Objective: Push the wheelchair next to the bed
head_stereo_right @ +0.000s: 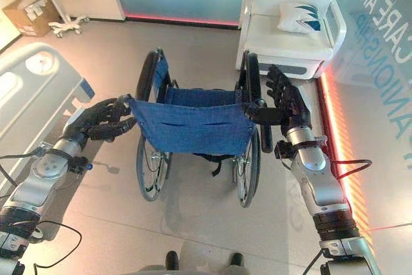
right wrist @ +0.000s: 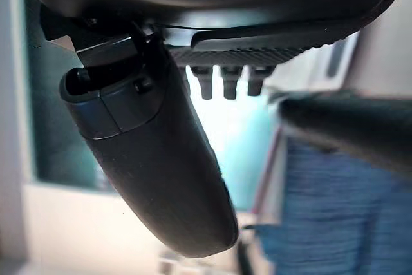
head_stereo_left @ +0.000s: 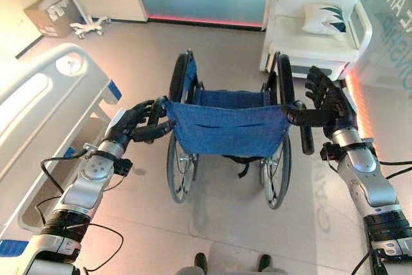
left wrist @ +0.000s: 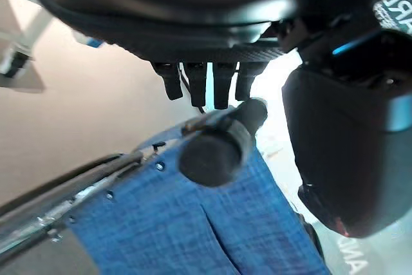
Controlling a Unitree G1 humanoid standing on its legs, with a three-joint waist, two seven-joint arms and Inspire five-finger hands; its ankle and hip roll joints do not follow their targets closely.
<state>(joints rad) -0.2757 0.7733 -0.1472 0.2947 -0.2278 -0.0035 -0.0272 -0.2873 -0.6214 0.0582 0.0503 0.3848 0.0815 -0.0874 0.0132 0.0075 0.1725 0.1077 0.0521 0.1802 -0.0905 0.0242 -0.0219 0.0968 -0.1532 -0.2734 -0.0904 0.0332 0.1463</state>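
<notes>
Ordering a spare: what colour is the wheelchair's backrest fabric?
Blue woven fabric on the wheelchair backrest, clearest in the left eye view.

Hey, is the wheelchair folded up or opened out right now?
Opened out: the wheelchair has its blue backrest stretched flat between the push handles and its wheels set wide apart.

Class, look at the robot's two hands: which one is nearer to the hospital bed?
Left. The left hand is by the wheelchair push handle on the side where the hospital bed stands. The right hand is by the opposite handle, with the chair between it and the bed.

left hand (head_stereo_left: 136, 122) open, right hand (head_stereo_left: 327, 98) open
</notes>
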